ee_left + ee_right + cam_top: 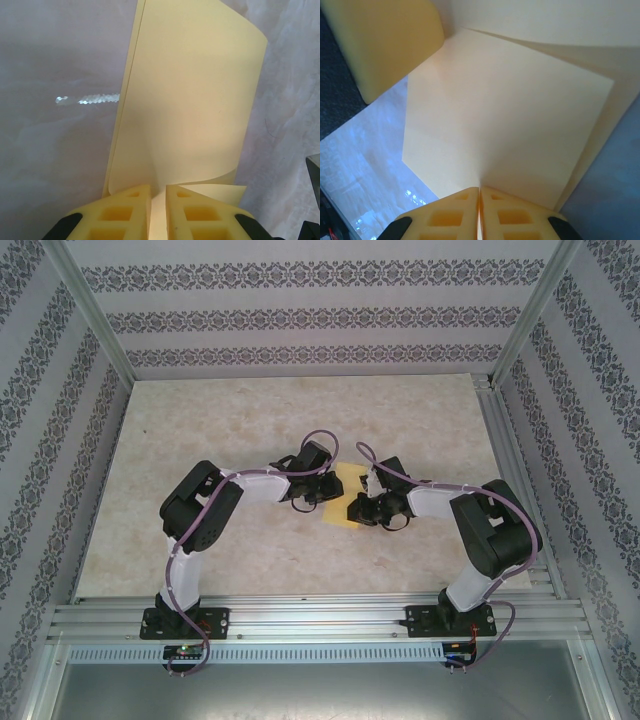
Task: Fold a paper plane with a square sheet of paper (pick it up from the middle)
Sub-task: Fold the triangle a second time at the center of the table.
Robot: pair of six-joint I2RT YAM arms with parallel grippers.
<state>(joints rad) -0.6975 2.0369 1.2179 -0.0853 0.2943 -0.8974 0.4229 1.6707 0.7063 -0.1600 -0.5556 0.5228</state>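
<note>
Top external view: the paper [349, 496] is being held at the centre of the frame, between the jaws of the two arms, above or on the bench [230, 410]; whether it is touching the bench cannot be told.

In the left wrist view the left jaws are being held part open at the lower edge of the paper [190, 100], and a thin strip of it is being shown in the gap between the yellow pads [125, 210]. The sheet is being curled over toward the upper right of the frame, with one layer being bent across another.

In the right wrist view the right jaws are being pressed almost shut on the paper [510, 110] at the bottom centre of the frame. A crease line is being shown running up from them toward the upper left.

The task is being judged as early. The sheet is being gripped and a first fold is apparently being formed, but no pointed nose or wings are being shown. The sharpening of this crease and all later folds are being counted as left to do.

No container is being used; the paper is being carried by the jaws alone.
</note>
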